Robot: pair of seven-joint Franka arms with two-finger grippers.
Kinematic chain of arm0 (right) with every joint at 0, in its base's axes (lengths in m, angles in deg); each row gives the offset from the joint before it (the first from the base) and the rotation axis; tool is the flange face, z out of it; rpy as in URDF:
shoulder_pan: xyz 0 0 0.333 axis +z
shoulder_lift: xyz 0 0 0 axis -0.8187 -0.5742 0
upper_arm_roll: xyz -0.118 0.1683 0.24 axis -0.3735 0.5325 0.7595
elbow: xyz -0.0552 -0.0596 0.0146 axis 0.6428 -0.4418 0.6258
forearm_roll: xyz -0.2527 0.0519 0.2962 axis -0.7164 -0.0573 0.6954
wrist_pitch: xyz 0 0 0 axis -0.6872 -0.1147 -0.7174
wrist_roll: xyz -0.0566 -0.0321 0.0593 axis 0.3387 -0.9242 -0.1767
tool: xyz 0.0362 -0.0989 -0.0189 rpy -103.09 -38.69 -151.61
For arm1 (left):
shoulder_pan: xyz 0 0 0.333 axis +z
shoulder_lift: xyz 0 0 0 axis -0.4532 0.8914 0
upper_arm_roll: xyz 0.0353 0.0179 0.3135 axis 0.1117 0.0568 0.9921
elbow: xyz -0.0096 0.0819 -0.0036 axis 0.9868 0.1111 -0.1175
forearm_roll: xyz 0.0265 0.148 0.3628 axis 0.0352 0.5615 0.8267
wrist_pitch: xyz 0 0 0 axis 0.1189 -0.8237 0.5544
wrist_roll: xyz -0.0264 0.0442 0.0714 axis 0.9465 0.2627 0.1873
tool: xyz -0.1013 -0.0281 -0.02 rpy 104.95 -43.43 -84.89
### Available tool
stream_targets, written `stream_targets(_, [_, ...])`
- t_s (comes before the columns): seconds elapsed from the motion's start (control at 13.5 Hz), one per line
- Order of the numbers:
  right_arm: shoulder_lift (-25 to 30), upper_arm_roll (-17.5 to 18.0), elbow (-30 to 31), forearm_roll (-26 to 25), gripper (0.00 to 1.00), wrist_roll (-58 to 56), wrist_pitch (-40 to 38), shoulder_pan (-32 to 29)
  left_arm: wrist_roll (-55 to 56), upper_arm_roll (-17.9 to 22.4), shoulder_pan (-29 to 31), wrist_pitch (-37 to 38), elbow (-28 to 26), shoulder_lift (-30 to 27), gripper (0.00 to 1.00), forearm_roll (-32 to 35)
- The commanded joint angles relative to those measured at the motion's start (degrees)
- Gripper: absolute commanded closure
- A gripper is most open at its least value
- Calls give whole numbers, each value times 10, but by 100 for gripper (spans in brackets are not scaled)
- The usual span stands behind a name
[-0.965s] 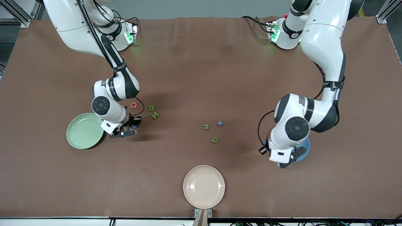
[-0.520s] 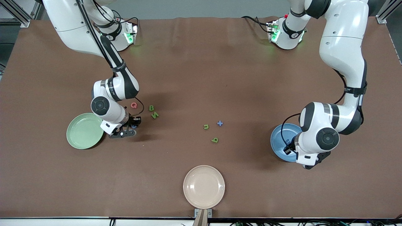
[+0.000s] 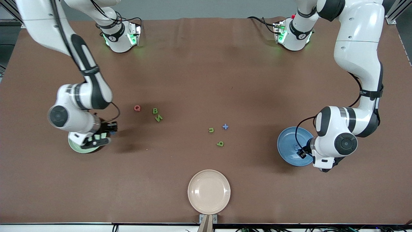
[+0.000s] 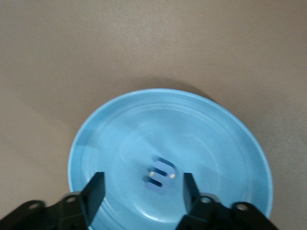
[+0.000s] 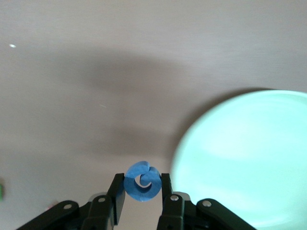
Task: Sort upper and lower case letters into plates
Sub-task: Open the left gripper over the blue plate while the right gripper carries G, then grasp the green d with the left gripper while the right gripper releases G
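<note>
Right pincer [image 5: 142, 194], clenched on blue letter [image 5: 142, 181], hangs just beside green plate [image 5: 249, 158] rim; left pincer [image 4: 142, 191], released, above blue plate [image 4: 220, 129].

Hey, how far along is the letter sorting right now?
Done: one blue letter lies in the blue plate, under the open left gripper. In hand: the right gripper is shut on a blue round letter at the green plate's edge. Left: the red Q, green B, green N, two more green letters and a blue plus are on the table.
</note>
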Motion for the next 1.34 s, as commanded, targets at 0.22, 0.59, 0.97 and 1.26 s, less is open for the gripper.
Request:
stream_targets(0.22, [2,11,6,-18,90,-101,11,-92,146,-18,-114,-33,44,12,0,4])
stream_targets(0.59, [-7,11,50,-20,89,-101,74,-97,381,-18,-203,-125,98,81,0,1])
stream_targets(0.97, [-20,11,90,-20,82,-100,141,-97,624,-22,-248,-139,167,140,0,-1])
stream_targets(1.26, [-20,11,94,-19,74,-99,139,-95,675,-24,-267,-140,180,164,0,-8])
